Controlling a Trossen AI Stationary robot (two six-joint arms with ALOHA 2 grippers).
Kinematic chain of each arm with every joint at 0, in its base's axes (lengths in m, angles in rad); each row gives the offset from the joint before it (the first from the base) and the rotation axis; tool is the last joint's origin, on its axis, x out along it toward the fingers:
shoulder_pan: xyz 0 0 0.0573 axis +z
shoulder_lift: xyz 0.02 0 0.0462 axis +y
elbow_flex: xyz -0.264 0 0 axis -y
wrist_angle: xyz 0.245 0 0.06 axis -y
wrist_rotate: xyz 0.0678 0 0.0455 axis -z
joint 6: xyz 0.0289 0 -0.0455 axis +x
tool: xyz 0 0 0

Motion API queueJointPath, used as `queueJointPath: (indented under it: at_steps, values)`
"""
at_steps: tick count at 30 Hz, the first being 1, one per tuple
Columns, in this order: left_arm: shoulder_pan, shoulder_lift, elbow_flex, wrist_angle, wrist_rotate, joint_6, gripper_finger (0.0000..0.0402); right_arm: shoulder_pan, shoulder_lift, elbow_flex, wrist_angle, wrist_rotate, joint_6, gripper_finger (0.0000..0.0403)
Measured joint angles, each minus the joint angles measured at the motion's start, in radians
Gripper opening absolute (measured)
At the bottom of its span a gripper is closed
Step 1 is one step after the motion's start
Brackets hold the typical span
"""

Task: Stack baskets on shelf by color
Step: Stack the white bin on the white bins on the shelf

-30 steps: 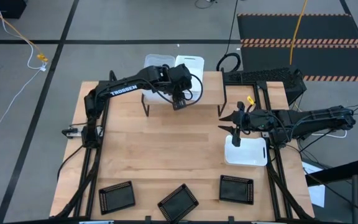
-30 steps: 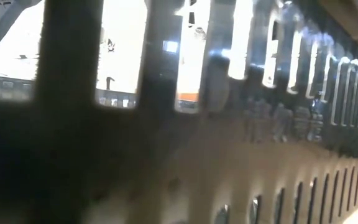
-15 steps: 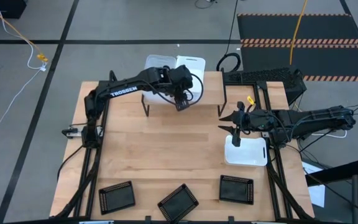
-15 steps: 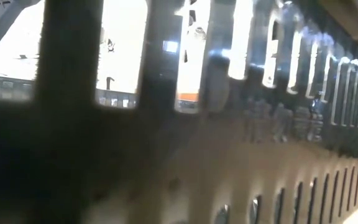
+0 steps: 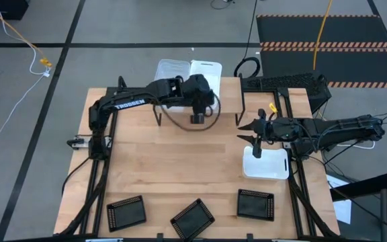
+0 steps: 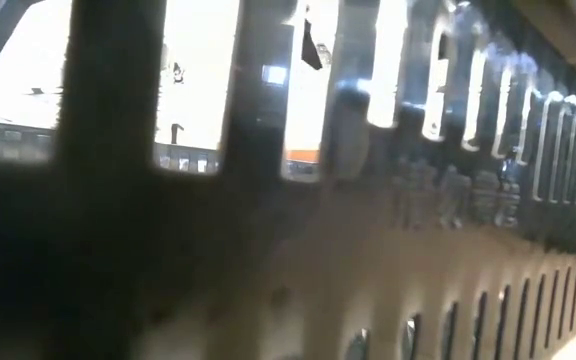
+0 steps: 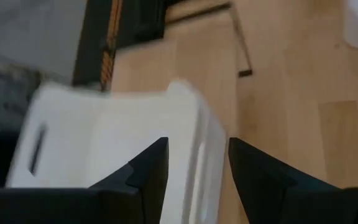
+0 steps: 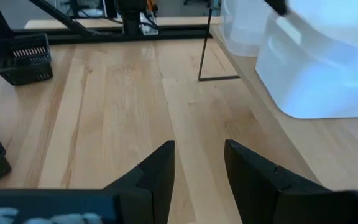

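left claw [image 5: 198,118] is still at the shelf [image 5: 230,94], open & empty; white basket [image 5: 205,69] left stacked there. right claw [image 5: 256,140] open, idle over tabletop basket [image 5: 267,165]. next: blacks.

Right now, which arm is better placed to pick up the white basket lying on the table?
The right. Its hand hangs open just beside the white basket at the table's right edge. The left hand is far off at the shelf, and its wrist view shows another white basket before its fingers.
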Motion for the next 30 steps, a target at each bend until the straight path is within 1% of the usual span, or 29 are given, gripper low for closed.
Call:
queueJointPath:
  at_steps: [2,3,6,8,10,14,17,19,21,24,26,27,30]
  values:
    - [-0.03,-0.013,0.0,-0.002,0.008,0.074,0.017,0.0,-0.025,0.0,-0.003,0.0,0.0,0.0134]
    - [-0.045,-0.015,0.002,0.007,0.031,0.104,0.017,0.0,-0.042,0.0,-0.003,0.0,0.0,0.0134]
    - [-0.092,-0.01,0.002,0.012,0.17,0.142,0.017,0.0,-0.087,0.0,-0.013,0.0,0.0,0.0134]
    - [-0.13,0.017,0.002,0.055,0.25,0.168,0.017,0.0,-0.111,0.0,-0.026,0.0,0.004,0.0134]
    - [-0.167,0.058,0.002,0.092,0.27,0.201,0.017,0.0,-0.126,0.0,-0.029,0.0,0.018,0.0134]
    - [-0.23,0.159,0.001,0.243,0.272,0.273,0.017,0.0,-0.137,0.0,-0.031,0.0,0.051,0.0134]
    - [-0.255,0.246,0.001,0.36,0.272,0.303,0.017,0.0,-0.139,0.0,-0.057,0.0,0.083,0.0134]
    - [-0.262,0.307,0.0,0.451,0.258,0.226,0.017,0.0,-0.139,0.0,-0.088,0.0,0.12,0.0134]
    - [-0.261,0.353,-0.001,0.537,0.25,0.086,0.017,0.0,-0.139,-0.002,-0.129,0.0,0.155,0.0134]
    - [-0.261,0.393,-0.001,0.664,0.235,-0.183,0.017,0.0,-0.143,-0.024,-0.155,0.001,0.205,0.0134]
    - [-0.26,0.414,-0.001,0.71,0.221,-0.374,0.017,0.0,-0.143,-0.04,-0.156,0.001,0.23,0.0134]
    - [-0.26,0.42,0.0,0.737,0.2,-0.464,0.017,0.0,-0.143,-0.047,-0.155,0.001,0.241,0.0134]
    - [-0.264,0.437,0.0,0.742,0.114,-0.707,0.017,0.0,-0.143,-0.071,-0.15,0.002,0.258,0.0134]
